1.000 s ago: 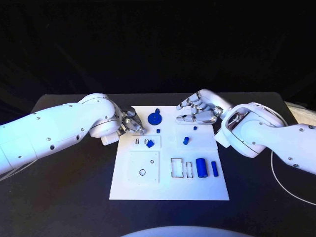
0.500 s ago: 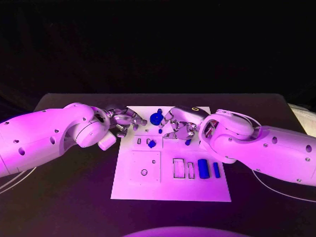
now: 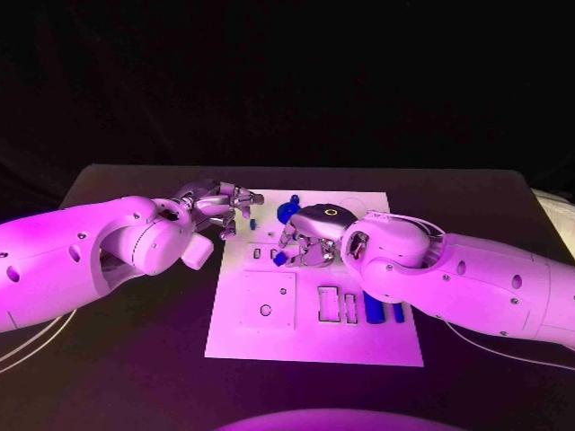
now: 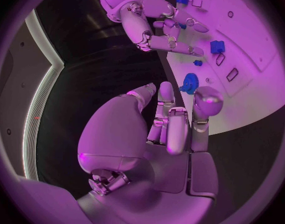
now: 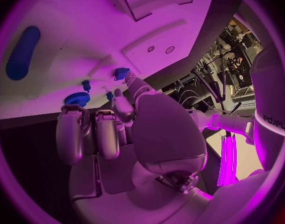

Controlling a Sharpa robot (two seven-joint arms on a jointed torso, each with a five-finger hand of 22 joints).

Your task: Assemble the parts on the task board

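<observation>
The white task board (image 3: 314, 337) lies in the middle of the table. My right hand (image 3: 308, 241) hovers low over its far middle, fingers curled down and together, with nothing plainly held. A small blue part (image 3: 276, 259) shows by its fingertips, and the same part (image 5: 122, 73) lies just beyond them in the right wrist view. A blue gear (image 3: 285, 213) stands near the far edge, between the two hands. My left hand (image 3: 217, 205) hangs at the board's far left corner, empty, fingers extended toward the gear (image 4: 190, 82). A blue cylinder (image 3: 372, 311) and a slimmer blue pin (image 3: 395, 312) lie on the board's right.
Empty rectangular slots (image 3: 324, 303) and a raised square plate with a hole (image 3: 264, 301) take up the near half of the board. A small blue peg (image 4: 197, 62) stands near the gear. Bare black table (image 3: 132, 350) surrounds the board.
My right hand has swung left and come down over the board's far middle, covering several small blue pieces. My left hand has drawn back toward the far left corner.
</observation>
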